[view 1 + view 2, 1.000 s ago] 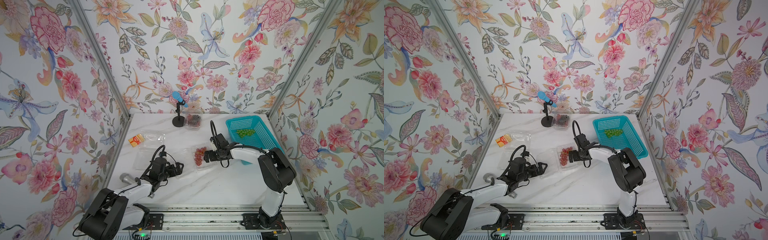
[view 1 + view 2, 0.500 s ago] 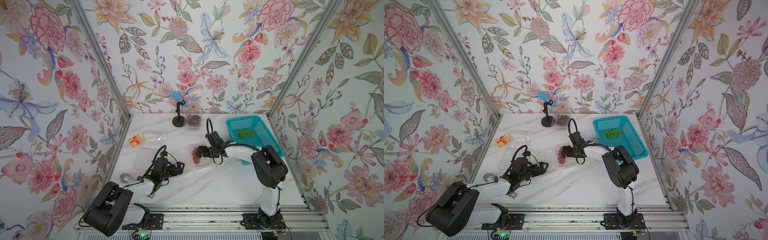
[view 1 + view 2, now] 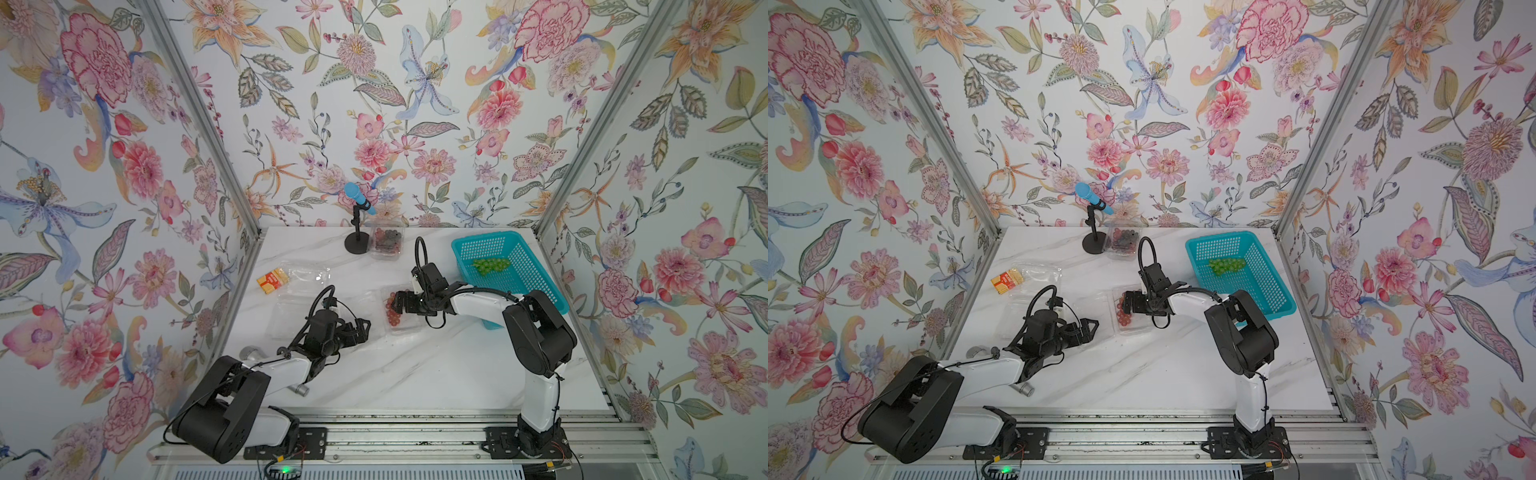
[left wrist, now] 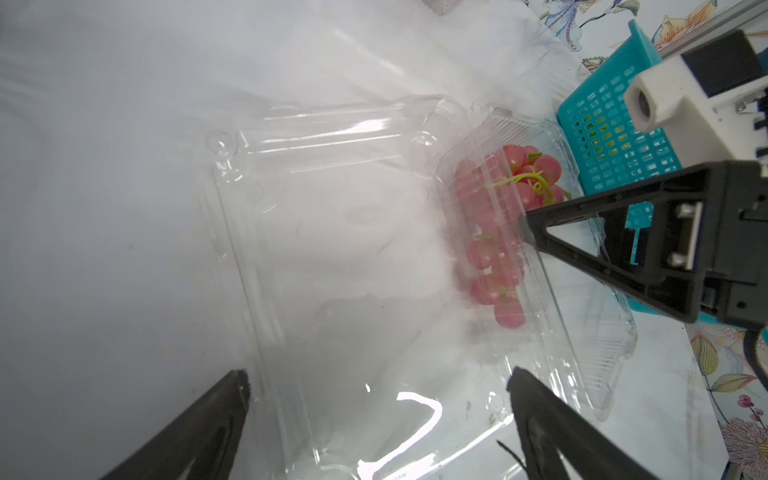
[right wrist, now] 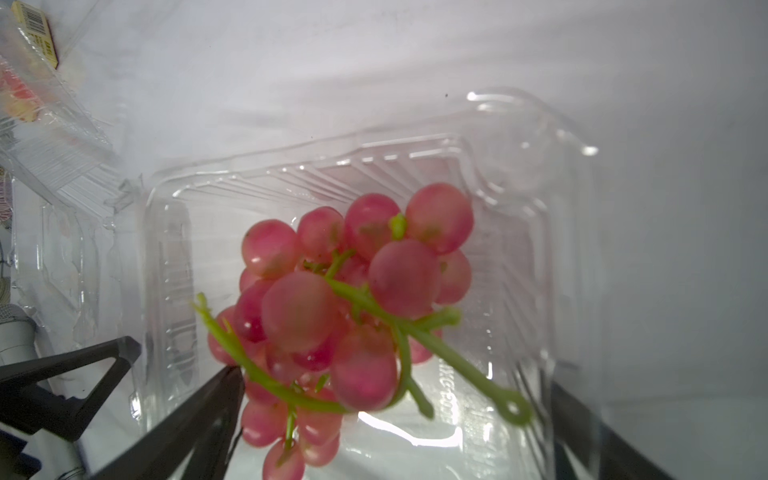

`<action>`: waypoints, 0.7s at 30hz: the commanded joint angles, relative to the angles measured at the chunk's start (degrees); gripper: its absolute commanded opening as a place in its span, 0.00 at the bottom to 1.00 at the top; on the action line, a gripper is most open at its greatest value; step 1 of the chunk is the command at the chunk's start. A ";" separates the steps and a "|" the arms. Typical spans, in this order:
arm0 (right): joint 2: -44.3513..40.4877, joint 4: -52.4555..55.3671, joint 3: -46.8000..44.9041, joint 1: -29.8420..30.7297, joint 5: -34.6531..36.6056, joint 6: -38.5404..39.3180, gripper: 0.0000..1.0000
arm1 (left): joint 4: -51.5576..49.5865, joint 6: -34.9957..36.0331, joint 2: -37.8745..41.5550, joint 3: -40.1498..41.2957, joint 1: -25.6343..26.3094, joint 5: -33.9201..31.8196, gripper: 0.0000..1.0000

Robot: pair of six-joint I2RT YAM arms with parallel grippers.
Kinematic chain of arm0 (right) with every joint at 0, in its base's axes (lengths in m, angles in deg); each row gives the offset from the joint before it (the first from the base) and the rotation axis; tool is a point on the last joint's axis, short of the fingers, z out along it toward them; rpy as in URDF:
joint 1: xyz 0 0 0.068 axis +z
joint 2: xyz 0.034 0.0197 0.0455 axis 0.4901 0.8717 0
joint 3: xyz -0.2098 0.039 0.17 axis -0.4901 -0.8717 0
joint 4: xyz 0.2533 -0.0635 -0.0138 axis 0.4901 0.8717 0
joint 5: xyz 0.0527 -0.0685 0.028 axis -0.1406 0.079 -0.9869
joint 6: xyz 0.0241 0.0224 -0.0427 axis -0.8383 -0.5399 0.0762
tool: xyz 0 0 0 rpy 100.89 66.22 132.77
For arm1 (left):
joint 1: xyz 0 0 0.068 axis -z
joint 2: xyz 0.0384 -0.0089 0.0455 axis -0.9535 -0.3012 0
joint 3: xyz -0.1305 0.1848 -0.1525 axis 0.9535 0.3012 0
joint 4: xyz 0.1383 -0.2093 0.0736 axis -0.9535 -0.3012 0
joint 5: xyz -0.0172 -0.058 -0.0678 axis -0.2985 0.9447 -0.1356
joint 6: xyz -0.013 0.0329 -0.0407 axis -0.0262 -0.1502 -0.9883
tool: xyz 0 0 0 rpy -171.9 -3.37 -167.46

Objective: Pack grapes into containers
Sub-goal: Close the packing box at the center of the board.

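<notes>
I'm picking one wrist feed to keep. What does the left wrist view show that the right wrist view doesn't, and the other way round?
Left wrist only: the teal basket, behind the container. Right wrist only: the yellow-red packet, off at the frame's edge. Both: the red grapes lying in the open clear container.

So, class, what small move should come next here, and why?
Probably move the left gripper to the open lid: its jaws are open and the red grapes already lie in the container, whose lid lies open before the open left gripper, ready for closing.
</notes>
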 commanded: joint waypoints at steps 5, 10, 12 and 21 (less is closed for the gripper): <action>0.04 1.71 -1.32 0.63 0.61 0.46 1.00 | -6.09 4.14 3.92 -7.27 0.54 -2.11 1.00; 0.08 1.68 -1.39 0.64 1.41 0.79 0.99 | -8.02 4.59 5.30 -9.22 0.54 -2.71 1.00; -0.01 1.68 -1.60 0.64 1.53 0.82 1.00 | -8.50 4.62 6.11 -9.75 0.53 -2.87 1.00; 0.82 1.70 -0.09 2.98 0.83 0.28 1.00 | -10.46 4.80 8.67 -11.97 0.70 -2.88 1.00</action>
